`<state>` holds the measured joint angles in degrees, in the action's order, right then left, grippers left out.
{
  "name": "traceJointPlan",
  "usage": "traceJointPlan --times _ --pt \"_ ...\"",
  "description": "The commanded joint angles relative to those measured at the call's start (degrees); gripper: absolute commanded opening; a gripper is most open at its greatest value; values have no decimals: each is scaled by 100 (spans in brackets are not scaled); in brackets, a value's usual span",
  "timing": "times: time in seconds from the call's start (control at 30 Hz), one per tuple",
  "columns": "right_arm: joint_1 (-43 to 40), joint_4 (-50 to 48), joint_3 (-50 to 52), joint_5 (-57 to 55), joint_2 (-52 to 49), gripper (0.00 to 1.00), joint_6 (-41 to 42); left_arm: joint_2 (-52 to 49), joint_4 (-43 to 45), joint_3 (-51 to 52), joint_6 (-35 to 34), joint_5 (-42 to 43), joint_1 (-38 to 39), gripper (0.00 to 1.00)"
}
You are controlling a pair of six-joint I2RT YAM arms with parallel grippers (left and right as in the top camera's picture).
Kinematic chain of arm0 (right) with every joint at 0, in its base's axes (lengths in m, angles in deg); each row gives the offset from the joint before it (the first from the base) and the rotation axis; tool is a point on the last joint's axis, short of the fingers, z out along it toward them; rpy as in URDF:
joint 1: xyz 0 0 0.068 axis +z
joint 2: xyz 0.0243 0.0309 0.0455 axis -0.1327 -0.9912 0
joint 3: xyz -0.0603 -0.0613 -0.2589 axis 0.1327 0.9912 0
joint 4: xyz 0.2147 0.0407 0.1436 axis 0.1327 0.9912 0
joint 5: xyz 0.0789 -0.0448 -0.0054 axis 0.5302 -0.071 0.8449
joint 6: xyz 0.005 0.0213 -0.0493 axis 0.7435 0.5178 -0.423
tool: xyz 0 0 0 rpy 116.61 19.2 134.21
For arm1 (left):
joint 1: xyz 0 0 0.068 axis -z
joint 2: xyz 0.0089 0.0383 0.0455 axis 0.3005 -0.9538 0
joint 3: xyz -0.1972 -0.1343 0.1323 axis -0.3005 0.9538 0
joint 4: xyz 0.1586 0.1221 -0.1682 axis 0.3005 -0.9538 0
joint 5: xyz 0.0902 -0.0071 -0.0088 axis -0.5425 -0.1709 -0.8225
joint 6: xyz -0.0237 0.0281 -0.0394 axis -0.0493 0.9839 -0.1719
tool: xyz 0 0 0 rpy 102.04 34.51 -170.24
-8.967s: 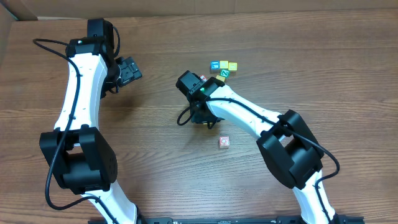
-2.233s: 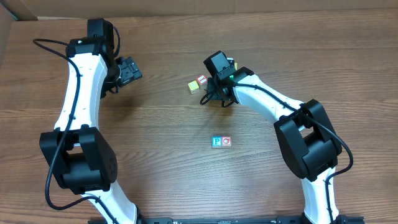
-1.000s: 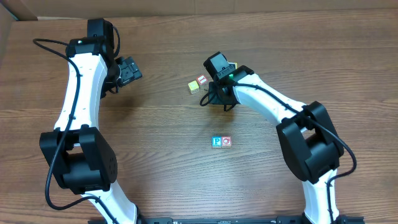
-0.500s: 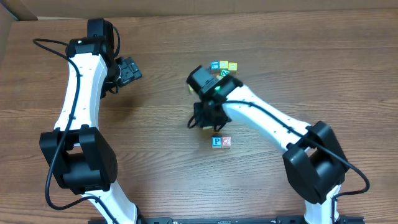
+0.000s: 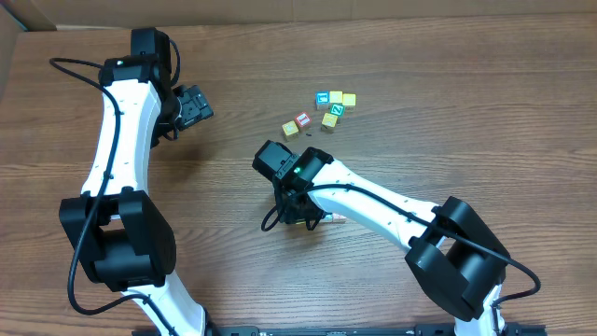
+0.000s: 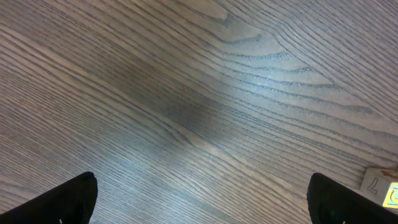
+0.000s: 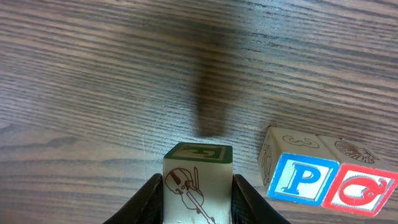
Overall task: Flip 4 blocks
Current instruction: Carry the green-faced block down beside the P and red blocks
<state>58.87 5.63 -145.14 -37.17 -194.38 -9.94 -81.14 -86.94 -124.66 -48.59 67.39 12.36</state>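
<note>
My right gripper (image 7: 198,194) is shut on a cream block (image 7: 198,185) with a violin drawing and a green-bordered top face, held just above the wood. To its right, a blue-bordered P block (image 7: 301,180) and a red-bordered block (image 7: 360,190) stand side by side. From overhead the right gripper (image 5: 295,211) is at mid-table and its arm hides most of that pair. Several more blocks lie at the back: a red-bordered one (image 5: 302,121), a yellow one (image 5: 289,130), a blue one (image 5: 322,97), and the green Z cube (image 5: 333,110). My left gripper (image 5: 196,107) is open and empty.
The left wrist view shows bare wood between the wide fingers (image 6: 68,199), with a cream block (image 6: 376,183) at the lower right corner. Two yellow blocks (image 5: 342,98) sit beside the blue one. Cardboard borders the table's far edge (image 5: 298,14).
The right arm has swung from the back cluster toward the front left, carrying the violin block down beside the P and red pair. The left arm has not moved.
</note>
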Motion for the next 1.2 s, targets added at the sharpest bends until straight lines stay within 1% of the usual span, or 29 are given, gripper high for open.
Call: traceJointPlan --times 0.0,0.07,0.13,0.17,0.27,0.37,0.43,0.47,0.6,0.67,0.7,0.77,0.8,1.03,1.17 --pt "7 -70 111 -181 109 33 149 98 4 -92 -81 -52 -11 100" --pt "7 -74 120 -179 109 42 146 98 4 -92 -81 -52 -11 100" --pt "7 -92 120 -179 109 54 144 98 4 -92 -81 -52 -11 100" --pt "7 -114 120 -179 109 57 142 98 4 -92 -81 -52 -11 100" --pt "-9 -162 46 -179 111 61 136 98 4 -92 -81 -52 -11 100" --pt "-20 -120 -186 -136 122 62 -85 98 4 -92 -81 -52 -11 100" --pt "-20 -109 -361 -37 125 59 -212 98 4 -92 -81 -52 -11 100" --pt "2 -125 -461 68 122 54 -227 98 4 -92 -81 -52 -11 100" --pt "96 -155 -446 103 109 42 -339 98 4 -92 -81 -52 -11 100" --pt "162 -164 -396 57 96 30 -365 98 4 -92 -81 -52 -11 100" --pt "199 -173 -365 37 83 22 -385 98 4 -92 -81 -52 -11 100" --pt "269 -173 -284 39 76 13 -468 98 4 -92 -81 -52 -11 100" --pt "299 -157 -227 42 76 11 -466 98 4 -92 -81 -52 -11 100" --pt "575 -177 118 9 76 11 -466 98 4 -92 -81 -52 -11 100" --pt "608 -208 267 -450 76 11 -466 98 4 -92 -81 -52 -11 100"
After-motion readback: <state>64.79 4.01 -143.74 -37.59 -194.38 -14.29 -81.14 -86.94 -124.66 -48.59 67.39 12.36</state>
